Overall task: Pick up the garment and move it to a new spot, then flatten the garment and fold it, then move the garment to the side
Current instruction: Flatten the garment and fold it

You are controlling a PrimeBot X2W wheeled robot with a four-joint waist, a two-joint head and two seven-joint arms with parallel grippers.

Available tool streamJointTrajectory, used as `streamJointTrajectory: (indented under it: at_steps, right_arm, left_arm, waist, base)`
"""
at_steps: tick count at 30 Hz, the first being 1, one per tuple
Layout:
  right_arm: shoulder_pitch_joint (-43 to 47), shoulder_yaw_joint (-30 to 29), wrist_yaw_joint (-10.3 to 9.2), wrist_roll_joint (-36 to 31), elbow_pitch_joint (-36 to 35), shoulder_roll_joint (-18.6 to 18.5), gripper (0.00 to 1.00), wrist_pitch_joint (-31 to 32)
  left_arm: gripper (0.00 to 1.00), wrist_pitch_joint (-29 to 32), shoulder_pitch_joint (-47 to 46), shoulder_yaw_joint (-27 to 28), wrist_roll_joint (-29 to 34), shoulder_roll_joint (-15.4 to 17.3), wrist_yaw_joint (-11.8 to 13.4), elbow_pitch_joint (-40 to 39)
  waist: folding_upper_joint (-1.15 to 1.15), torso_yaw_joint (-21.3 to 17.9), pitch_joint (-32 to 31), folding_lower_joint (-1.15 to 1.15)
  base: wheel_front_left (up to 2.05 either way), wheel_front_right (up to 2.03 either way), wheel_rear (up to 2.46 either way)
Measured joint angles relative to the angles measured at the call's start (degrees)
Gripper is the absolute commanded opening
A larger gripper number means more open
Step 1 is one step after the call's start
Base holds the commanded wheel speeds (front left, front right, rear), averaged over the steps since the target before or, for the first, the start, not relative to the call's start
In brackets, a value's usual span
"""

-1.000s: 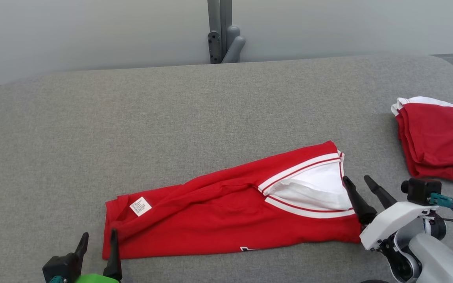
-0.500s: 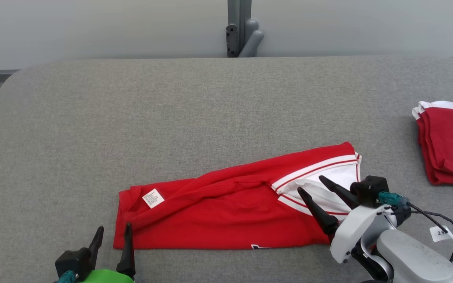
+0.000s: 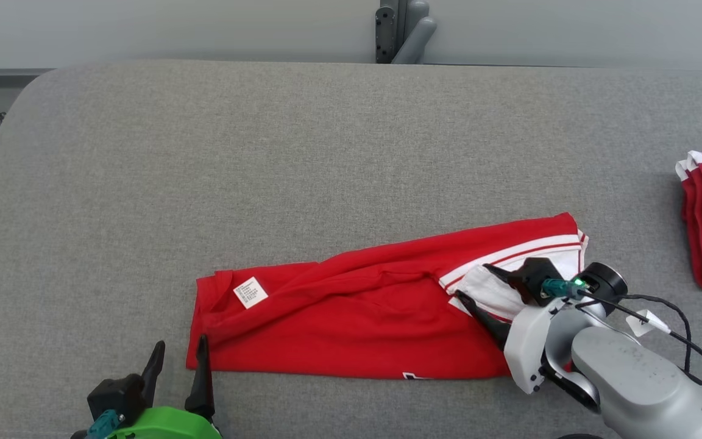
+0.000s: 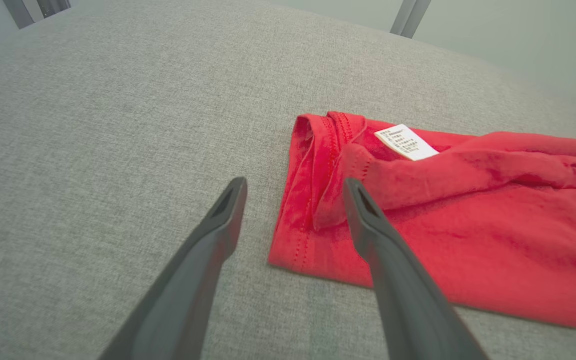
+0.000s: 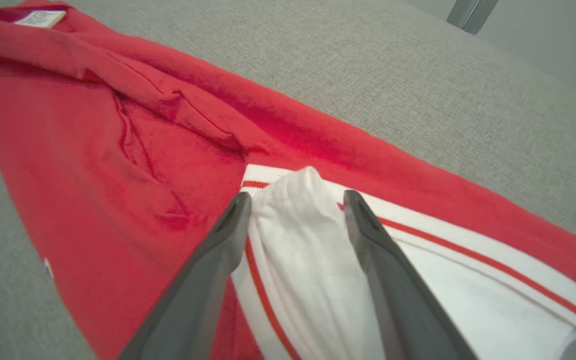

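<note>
The shirt [image 3: 351, 317] lay long-ways, left to right, on the table [image 3: 265, 152]. The right gripper's [image 3: 473, 281] spread fingers straddled its collar [image 5: 303, 240], perhaps touching; the left gripper [image 3: 180, 345], also spread, flanked the hem [image 4: 293, 245].

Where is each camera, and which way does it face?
Head view: on the head, looking down at the table and garment; left fingers lower left, right fingers lower right.
Left wrist view: along its open fingers toward the garment's labelled end.
Right wrist view: along its open fingers straddling the white neckline.
Shared: both wrist views show the label.
</note>
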Motion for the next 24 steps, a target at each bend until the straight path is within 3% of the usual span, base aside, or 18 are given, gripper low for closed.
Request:
streamJointTrajectory:
  at_steps: [1, 2, 8, 9, 10, 11, 15, 18, 24]
  right_arm:
    - [-0.44, 1.02, 0.0, -0.25, 0.27, 0.04, 0.4, 0.36]
    - [-0.93, 2.11, 0.0, -0.4, 0.57, 0.1, 0.0, 0.92]
    - [-3.0, 7.39, 0.01, -0.07, -1.15, 0.08, 0.0, 0.79]
    - [-3.04, 8.11, 0.0, 0.12, -1.87, -0.27, 0.03, 0.51]
    - [-2.87, 8.8, 0.0, 0.67, -2.87, -0.65, 0.38, 0.43]
    - [-2.38, 9.38, 0.0, 1.47, -4.0, -0.93, 1.0, 0.27]
    - [0.53, 10.81, 0.03, 5.41, -9.71, -2.26, 1.0, -0.34]
    - [1.58, 8.49, 0.03, 7.36, -12.51, -3.87, 1.0, -1.41]
    - [5.86, -5.86, 0.03, 10.57, -8.14, -4.25, 1.0, -3.81]
  left_arm:
    - [1.0, 0.0, -0.12, -0.05, -0.08, 0.0, 0.08, -0.07]
    - [1.0, 0.0, -0.23, -0.15, -0.22, 0.0, 0.21, -0.08]
    - [1.0, 0.0, -0.53, -0.19, -0.77, 0.0, 0.4, -0.27]
    - [1.0, 0.0, -0.54, -0.01, -0.81, -0.01, 0.43, -0.34]
    - [1.0, 0.0, -0.53, 0.18, -0.82, -0.01, 0.51, -0.37]
    - [1.0, 0.0, -0.49, 0.38, -0.86, 0.0, 0.54, -0.45]
    - [1.0, 0.0, 0.07, 1.13, -0.9, 0.0, 0.55, -0.77]
    - [1.0, 0.0, 0.08, 1.53, -0.78, -0.01, 0.56, -1.15]
    - [1.0, 0.0, -0.02, 1.36, 0.07, -0.01, 0.54, -1.72]
  waist:
    - [0.0, 0.06, 0.18, 0.0]
    - [0.0, 0.1, 0.34, 0.0]
    - [0.0, -0.21, 0.67, 0.0]
    - [0.0, -0.37, 0.64, 0.0]
    - [0.0, -0.56, 0.56, 0.0]
    - [0.0, -0.78, 0.46, 0.0]
    - [0.0, -2.0, -0.08, 0.0]
    - [0.0, -3.05, -0.47, 0.0]
    - [0.0, -4.56, -1.17, 0.0]
  base:
    - [0.0, 0.0, 0.0]
    - [0.0, 0.0, 0.0]
    - [0.0, 0.0, 0.0]
    - [0.0, 0.0, 0.0]
    - [0.0, 0.0, 0.0]
    - [0.0, 0.0, 0.0]
    - [0.0, 0.0, 0.0]
    - [0.0, 0.0, 0.0]
    - [0.0, 0.0, 0.0]
